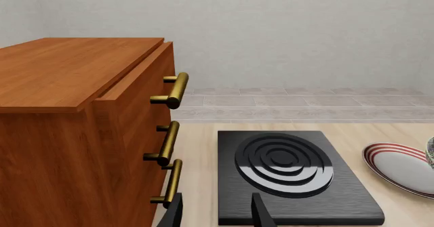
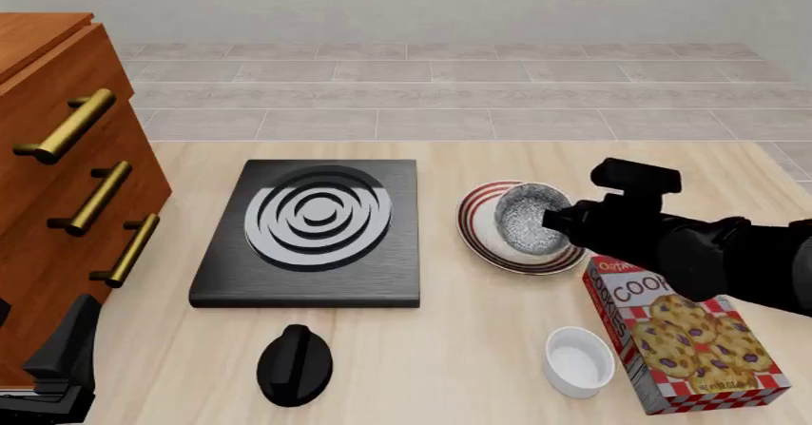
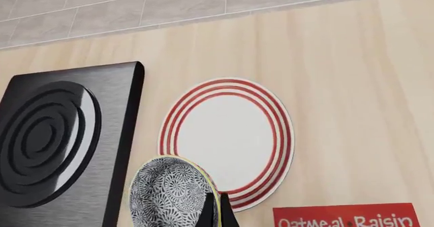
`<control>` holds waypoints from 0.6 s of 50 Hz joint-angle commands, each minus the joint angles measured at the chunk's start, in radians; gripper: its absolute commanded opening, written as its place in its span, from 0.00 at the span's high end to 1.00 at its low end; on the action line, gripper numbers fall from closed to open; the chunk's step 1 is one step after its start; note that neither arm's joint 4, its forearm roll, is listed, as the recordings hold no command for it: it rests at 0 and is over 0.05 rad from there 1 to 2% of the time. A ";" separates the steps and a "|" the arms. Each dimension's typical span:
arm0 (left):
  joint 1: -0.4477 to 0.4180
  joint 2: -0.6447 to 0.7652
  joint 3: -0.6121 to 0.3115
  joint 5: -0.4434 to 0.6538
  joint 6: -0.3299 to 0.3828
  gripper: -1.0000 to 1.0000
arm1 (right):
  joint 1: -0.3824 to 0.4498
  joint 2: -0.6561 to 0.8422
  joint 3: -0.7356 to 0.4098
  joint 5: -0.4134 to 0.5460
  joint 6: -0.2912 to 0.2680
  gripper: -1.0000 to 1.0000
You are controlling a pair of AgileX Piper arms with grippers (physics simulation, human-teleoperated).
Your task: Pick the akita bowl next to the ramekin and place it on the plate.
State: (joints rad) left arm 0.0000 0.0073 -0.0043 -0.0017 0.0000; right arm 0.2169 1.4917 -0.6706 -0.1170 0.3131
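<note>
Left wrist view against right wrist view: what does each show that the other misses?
Only the left wrist view shows the wooden drawer cabinet with its brass handles, and the left gripper with jaws apart and nothing between them. Only the right wrist view shows the right gripper shut on the akita bowl held above the table, and the cookie box. Both show the black slab and the plate.

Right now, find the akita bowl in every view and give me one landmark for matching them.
Front view: the akita bowl hangs over the plate, held by the right gripper.
Right wrist view: its patterned inside shows at the bottom edge, pinched at the rim.
Left wrist view: only a sliver at the right edge.
Shared landmark: the black slab with rings beside the plate.
</note>
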 commanded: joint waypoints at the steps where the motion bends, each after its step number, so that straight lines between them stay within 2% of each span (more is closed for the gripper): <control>1: 0.000 0.000 0.000 0.000 0.000 0.00 | -0.004 0.035 -0.027 -0.014 -0.002 1.00; 30: 0.000 0.000 0.000 0.000 0.000 0.00 | -0.014 0.115 -0.052 -0.052 0.004 1.00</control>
State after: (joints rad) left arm 0.0000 0.0073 -0.0043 -0.0017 0.0000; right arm 0.2073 1.5840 -0.7078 -0.1580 0.3148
